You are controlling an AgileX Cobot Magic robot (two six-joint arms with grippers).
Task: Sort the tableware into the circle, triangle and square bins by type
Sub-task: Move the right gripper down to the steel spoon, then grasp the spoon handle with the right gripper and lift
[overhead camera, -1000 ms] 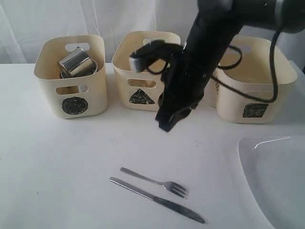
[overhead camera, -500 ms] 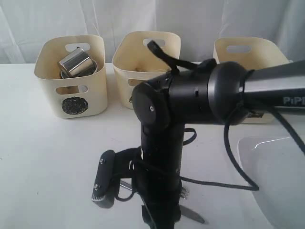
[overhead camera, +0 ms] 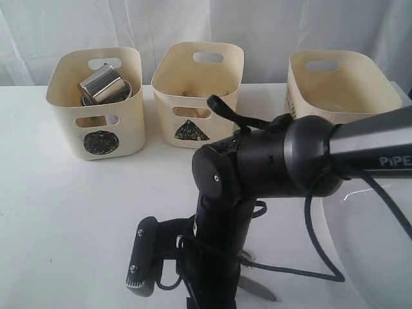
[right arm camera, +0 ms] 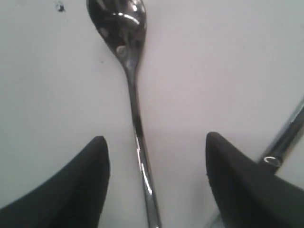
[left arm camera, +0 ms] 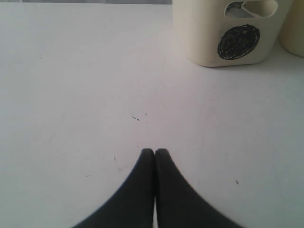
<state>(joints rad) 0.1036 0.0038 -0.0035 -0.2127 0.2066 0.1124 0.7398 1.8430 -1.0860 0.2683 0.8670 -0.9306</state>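
Hangs low over the white table (overhead camera: pixel 64 212) with the right claw (right arm camera: pixel 156 137) released, fingers (right arm camera: pixel 71 190) spread wide on either side of the steel fork (right arm camera: pixel 135 109) and clear of its handle, the knife (right arm camera: pixel 285 133) close by one finger. Lies flat toward the table's front, well apart from the three bins (overhead camera: pixel 164 122), long axis running straight out between those fingers, head pointing away from the wrist. Holds the left claw (left arm camera: pixel 154 152) clenched on nothing above bare table, facing the circle bin (left arm camera: pixel 204 42).
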